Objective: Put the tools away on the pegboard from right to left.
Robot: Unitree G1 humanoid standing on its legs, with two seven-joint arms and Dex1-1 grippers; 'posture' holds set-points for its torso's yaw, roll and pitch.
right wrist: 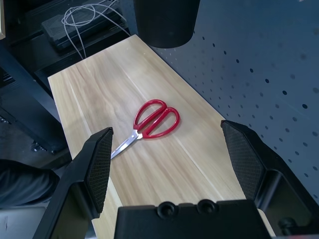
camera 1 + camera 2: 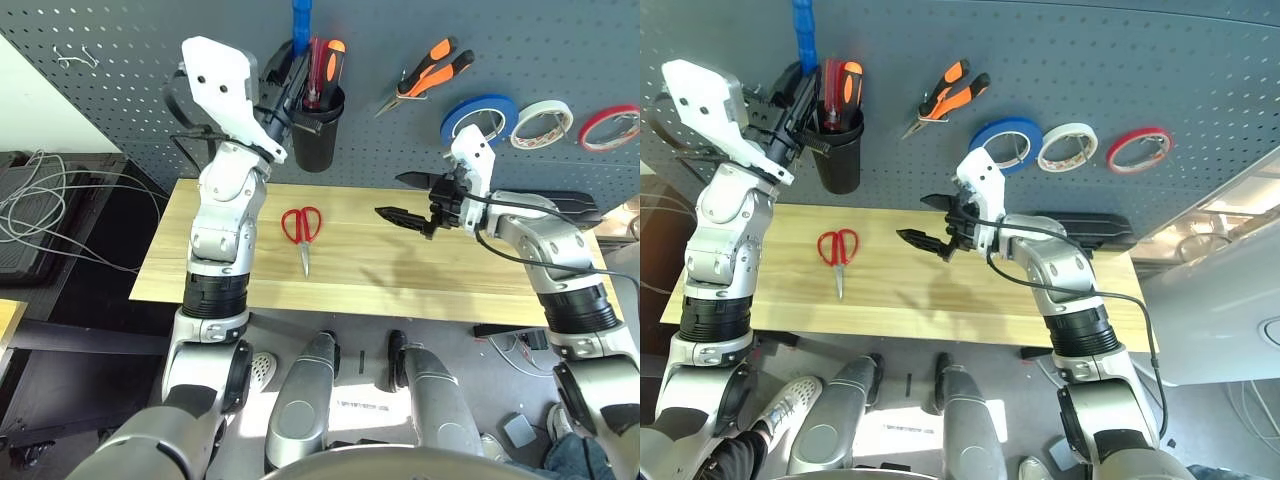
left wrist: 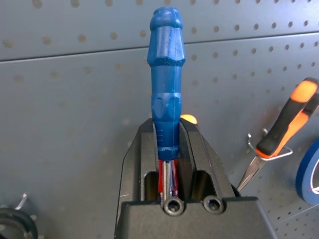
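Nearest me is the light wooden table point(image 2: 400, 275), and on it the red-handled scissors point(image 2: 301, 228) lie flat, handles toward the pegboard point(image 2: 400, 30), blades pointing back at the robot. The right wrist view frames them between that arm's own two fingers point(image 1: 97, 167), and adds a bundle of pale cables point(image 1: 87, 15) on dark gear off the table's end.

Over the table's right part hangs the right gripper point(image 2: 412, 200), its fingers spread wide with nothing between them, pointing across toward the scissors but well apart from them.

Further back and higher, the left gripper point(image 2: 290, 80) is raised at the black cup holder point(image 2: 318, 130) on the pegboard. Its fingers are narrowed onto the small blue-handled screwdriver point(image 3: 167, 84), gripping it low on the handle. From the head views only the blue handle top shows, poking above the cup; the left wrist view shows the metal shank running down between the fingers, with a red and an orange handle tip just behind.

Farthest, on the board itself, the orange-and-black-handled pliers point(image 2: 432, 68) hang tilted on a metal hook, just right of the cup. Right of them the blue tape roll point(image 2: 480, 115) hangs, then a white tape roll point(image 2: 542, 122) and a red tape roll point(image 2: 610, 126) in a row.
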